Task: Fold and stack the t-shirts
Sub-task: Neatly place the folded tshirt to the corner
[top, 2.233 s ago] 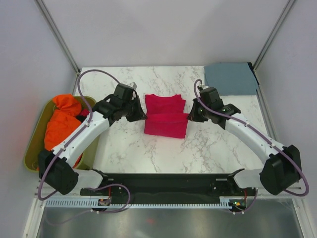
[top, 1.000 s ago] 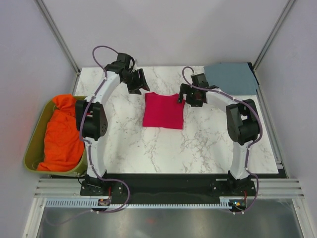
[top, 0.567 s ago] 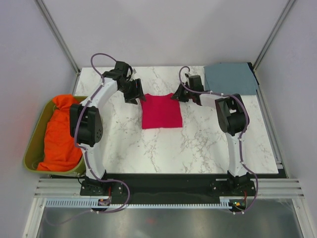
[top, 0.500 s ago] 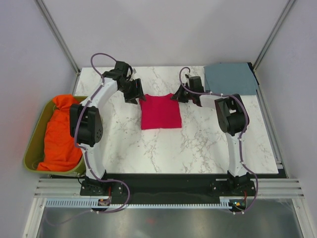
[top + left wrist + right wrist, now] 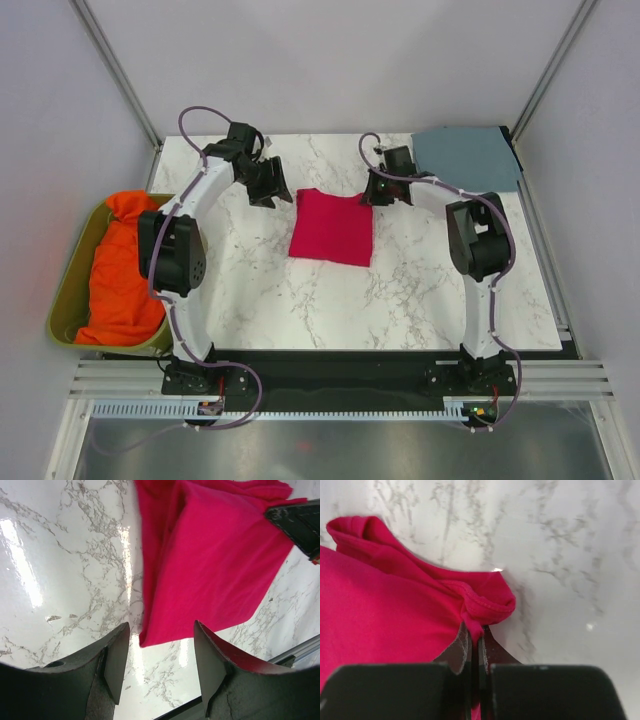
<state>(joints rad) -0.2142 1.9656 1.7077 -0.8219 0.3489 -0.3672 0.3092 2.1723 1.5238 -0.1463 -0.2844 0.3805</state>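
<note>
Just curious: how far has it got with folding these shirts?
Done: the blue-grey tee lies folded at the far right corner. In hand: the red tee is folded mid-table, its corner pinched by the right gripper; the left gripper is open beside it. Left: probably stacking the two; orange cloth sits in the bin.

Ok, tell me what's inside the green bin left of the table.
The green bin holds a crumpled heap of orange cloth that nearly fills it. The bin's floor and anything lying under the heap are covered, so whether more is in there cannot be seen.
</note>
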